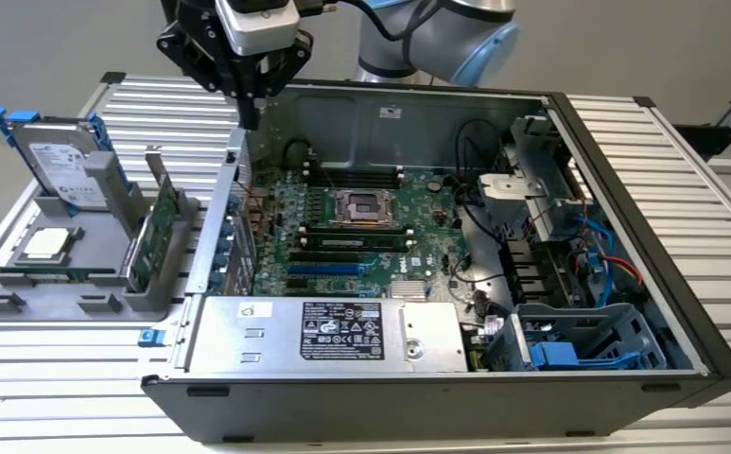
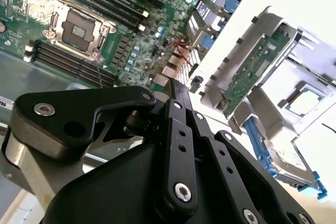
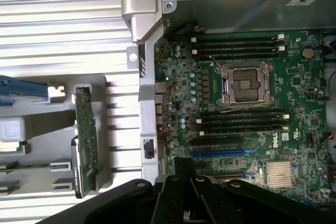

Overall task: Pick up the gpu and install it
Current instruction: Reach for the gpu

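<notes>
The gpu [image 1: 152,230] is a thin green card with a silver bracket at its far end. It stands on edge in a slot of the grey holder [image 1: 40,307], on the exterior view's left, beside the open computer case [image 1: 617,180]. Both wrist views show it as a green board, gpu [image 3: 85,140] and gpu [image 2: 252,74]. My gripper [image 1: 249,115] hangs above the case's rear wall, to the right of the card and well above it. Its black fingers meet at the tip, shut on nothing, seen too as gripper [image 3: 184,162] and gripper [image 2: 177,85].
A silver hard drive [image 1: 65,163] with blue tabs and a processor chip [image 1: 43,244] also sit in the holder. Inside the case lie the motherboard [image 1: 353,227], the power supply [image 1: 327,331] and a drive cage [image 1: 580,340]. Everything rests on a slatted metal table [image 1: 668,161].
</notes>
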Action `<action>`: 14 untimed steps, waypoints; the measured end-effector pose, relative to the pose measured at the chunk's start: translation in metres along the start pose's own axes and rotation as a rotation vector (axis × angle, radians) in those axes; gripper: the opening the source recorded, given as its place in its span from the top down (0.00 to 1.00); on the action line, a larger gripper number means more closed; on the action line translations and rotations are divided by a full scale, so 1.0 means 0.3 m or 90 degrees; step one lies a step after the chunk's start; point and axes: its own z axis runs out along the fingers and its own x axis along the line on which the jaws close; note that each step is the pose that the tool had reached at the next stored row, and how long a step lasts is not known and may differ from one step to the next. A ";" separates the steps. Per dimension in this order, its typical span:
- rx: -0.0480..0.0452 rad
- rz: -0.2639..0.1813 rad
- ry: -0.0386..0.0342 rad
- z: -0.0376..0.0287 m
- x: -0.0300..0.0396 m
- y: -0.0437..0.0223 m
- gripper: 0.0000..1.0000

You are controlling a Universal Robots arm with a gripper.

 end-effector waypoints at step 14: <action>0.0000 0.000 0.0000 -0.001 0.040 -0.003 1.00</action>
